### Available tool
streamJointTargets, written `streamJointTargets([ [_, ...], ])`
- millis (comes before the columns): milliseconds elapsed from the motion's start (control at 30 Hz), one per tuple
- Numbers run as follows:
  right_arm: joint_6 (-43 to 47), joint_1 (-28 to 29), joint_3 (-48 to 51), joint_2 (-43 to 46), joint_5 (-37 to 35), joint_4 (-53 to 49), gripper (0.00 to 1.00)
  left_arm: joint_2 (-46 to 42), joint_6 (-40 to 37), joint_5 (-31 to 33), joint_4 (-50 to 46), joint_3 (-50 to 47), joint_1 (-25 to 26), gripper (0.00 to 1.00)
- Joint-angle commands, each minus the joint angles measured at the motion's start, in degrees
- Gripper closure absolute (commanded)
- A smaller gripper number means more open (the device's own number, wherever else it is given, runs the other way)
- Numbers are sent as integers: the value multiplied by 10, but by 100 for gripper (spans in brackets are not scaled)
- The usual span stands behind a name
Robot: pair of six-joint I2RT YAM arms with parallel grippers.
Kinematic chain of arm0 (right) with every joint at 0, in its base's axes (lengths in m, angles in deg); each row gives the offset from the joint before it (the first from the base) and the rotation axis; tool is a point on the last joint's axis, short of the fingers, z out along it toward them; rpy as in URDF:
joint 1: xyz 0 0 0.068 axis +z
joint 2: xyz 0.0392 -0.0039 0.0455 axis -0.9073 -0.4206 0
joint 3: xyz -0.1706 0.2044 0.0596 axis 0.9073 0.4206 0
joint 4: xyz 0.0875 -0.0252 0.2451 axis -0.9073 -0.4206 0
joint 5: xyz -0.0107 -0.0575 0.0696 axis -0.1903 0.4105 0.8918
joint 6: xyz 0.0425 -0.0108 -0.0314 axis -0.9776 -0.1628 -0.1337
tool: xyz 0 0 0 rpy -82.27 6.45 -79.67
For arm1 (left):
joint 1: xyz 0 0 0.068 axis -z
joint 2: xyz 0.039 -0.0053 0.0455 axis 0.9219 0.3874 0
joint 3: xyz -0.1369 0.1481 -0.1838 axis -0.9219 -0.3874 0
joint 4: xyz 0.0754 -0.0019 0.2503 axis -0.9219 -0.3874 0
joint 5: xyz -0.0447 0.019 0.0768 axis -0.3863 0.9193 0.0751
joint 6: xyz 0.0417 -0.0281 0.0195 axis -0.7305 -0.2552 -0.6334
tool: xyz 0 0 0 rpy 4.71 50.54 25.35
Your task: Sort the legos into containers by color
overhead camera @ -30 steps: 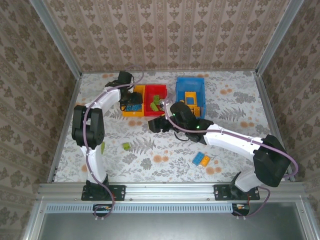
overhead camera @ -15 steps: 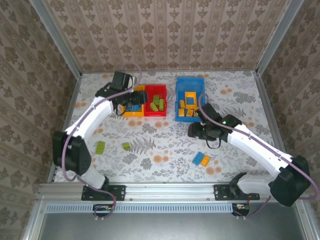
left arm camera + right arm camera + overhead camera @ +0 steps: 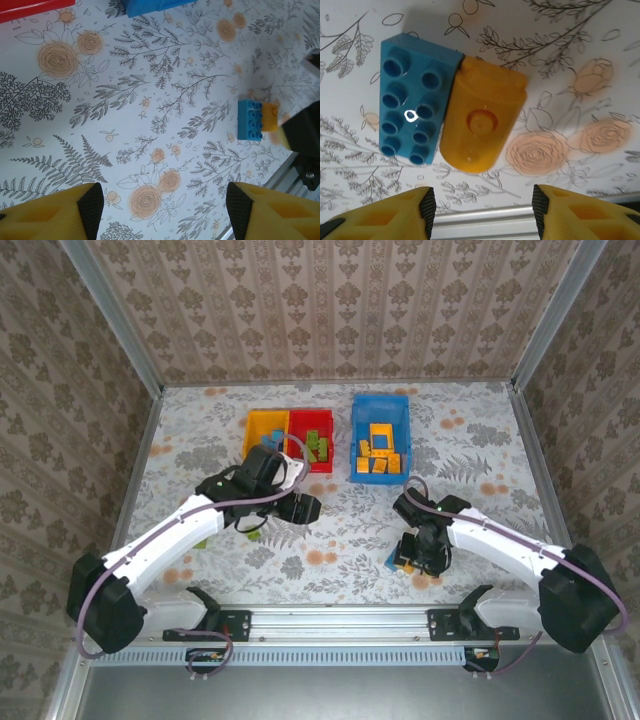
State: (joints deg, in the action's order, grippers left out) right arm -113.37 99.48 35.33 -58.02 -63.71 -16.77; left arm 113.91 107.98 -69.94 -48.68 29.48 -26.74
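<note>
Right fingers (image 3: 385, 212): parted and empty, hovering just short of a blue brick (image 3: 415, 117) and an orange piece (image 3: 482, 122) that touch side by side on the floral worktop (image 3: 580, 60).
Left fingers (image 3: 50, 210): wide apart, empty, over bare worktop; that pair lies well to the right.
Around: 2 green bricks (image 3: 253, 532) by the left arm; yellow bin (image 3: 268, 415), red bin (image 3: 310, 413) and blue bin (image 3: 380, 400) behind.
Change: both arms have drawn back from the bins.

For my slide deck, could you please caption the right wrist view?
Right pincer open above a blue lego touching an orange lego on the floral table.
</note>
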Motion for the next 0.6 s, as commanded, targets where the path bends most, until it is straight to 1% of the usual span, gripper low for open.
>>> streamJointTargets([
  [0, -14, -17, 8, -10, 6, 33, 44, -18, -1, -5, -5, -7, 4, 30],
  [100, -11, -39, 23, -6, -1, 29, 46, -21, 9, 1, 4, -8, 9, 31],
  [367, -11, -82, 52, -28, 0, 76, 47, 7, 7, 3, 14, 10, 22, 31],
  [467, -10, -96, 61, -6, -21, 69, 47, 16, 2, 1, 16, 18, 23, 31],
  [567, -11, -125, 85, 0, -9, 91, 47, 23, 1, -3, 26, 19, 25, 31],
])
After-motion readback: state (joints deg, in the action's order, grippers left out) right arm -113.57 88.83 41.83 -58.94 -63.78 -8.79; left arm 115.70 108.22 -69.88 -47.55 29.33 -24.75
